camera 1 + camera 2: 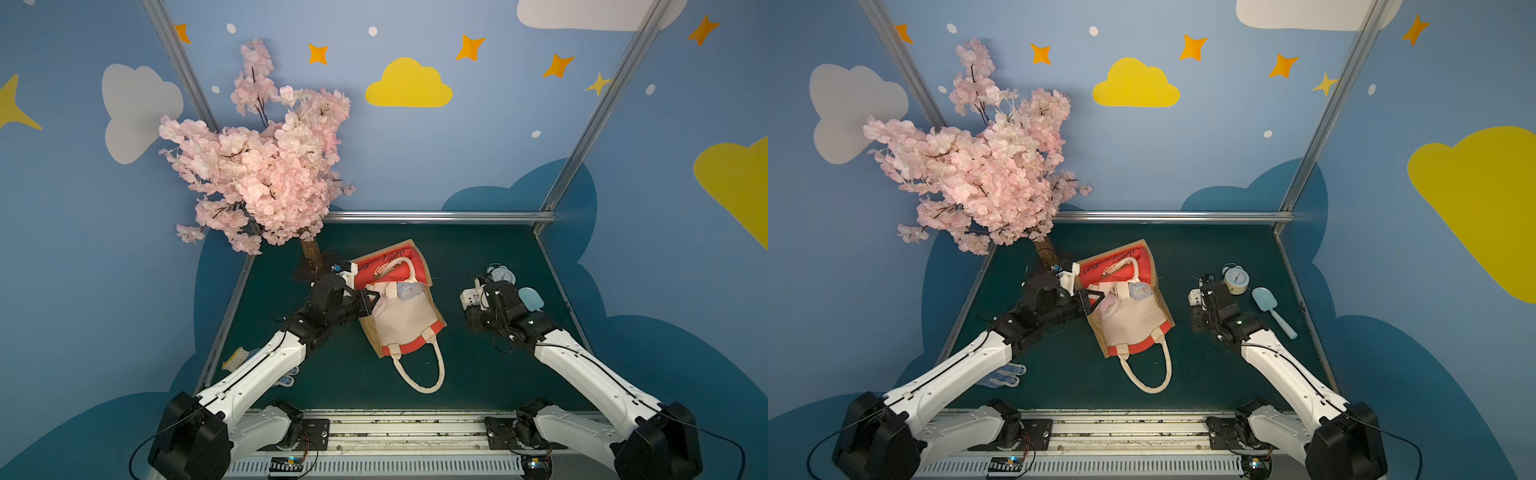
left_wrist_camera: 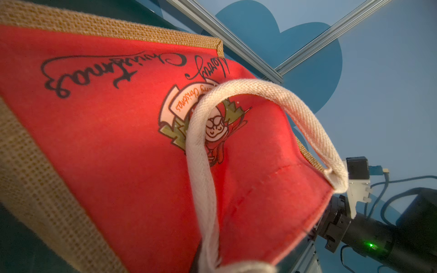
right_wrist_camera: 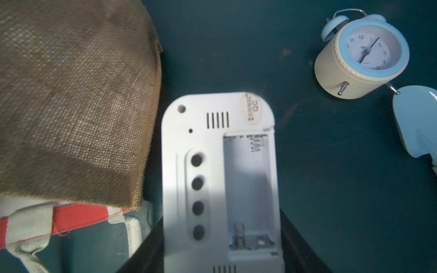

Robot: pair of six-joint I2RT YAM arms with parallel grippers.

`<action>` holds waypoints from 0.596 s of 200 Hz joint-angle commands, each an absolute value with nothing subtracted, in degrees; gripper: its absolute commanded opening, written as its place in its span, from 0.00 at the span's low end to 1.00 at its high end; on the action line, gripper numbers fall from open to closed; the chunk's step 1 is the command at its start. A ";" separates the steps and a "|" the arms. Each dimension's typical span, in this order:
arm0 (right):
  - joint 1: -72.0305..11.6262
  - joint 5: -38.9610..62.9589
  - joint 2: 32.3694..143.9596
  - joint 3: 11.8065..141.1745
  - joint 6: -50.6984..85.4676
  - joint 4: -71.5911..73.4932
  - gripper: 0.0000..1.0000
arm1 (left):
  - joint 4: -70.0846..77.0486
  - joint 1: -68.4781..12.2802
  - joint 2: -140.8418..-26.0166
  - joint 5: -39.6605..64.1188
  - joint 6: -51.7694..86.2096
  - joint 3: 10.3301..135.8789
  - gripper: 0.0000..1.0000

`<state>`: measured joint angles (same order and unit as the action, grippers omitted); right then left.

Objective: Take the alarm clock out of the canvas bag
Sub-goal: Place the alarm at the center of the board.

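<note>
The canvas bag (image 1: 405, 328) lies open in mid-table, cream lining up, one cream handle toward the front. My left gripper (image 1: 372, 297) is shut on the bag's upper rim by the other handle (image 2: 203, 146), holding the red printed panel (image 2: 106, 132) raised. A white digital alarm clock (image 3: 220, 165) shows its back, with an open battery bay, and my right gripper (image 3: 221, 217) is shut on its sides. It hangs outside the bag, to the right of it (image 1: 1195, 299). A round blue-and-cream twin-bell clock (image 1: 1236, 279) sits on the mat beyond that gripper.
A pink item (image 1: 379, 309) and a pale blue item (image 1: 407, 291) lie inside the bag's mouth. A pale blue toy shovel (image 1: 1266, 301) lies at the right. The pink blossom tree (image 1: 266, 166) stands at the back left. Knit gloves (image 1: 1000, 374) lie under my left arm.
</note>
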<state>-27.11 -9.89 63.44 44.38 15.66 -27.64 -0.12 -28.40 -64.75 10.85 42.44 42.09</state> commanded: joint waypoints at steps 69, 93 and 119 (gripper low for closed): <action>-19.53 -6.32 74.18 50.06 16.31 -25.25 0.36 | -0.97 -27.97 -63.81 9.60 42.03 41.66 0.12; -18.40 -6.00 77.94 51.47 15.77 -23.93 0.38 | -0.83 -27.93 -63.81 9.75 42.38 41.47 0.12; -17.07 -5.89 82.00 53.12 15.49 -22.49 0.38 | -0.97 -27.95 -63.66 9.45 42.32 41.30 0.12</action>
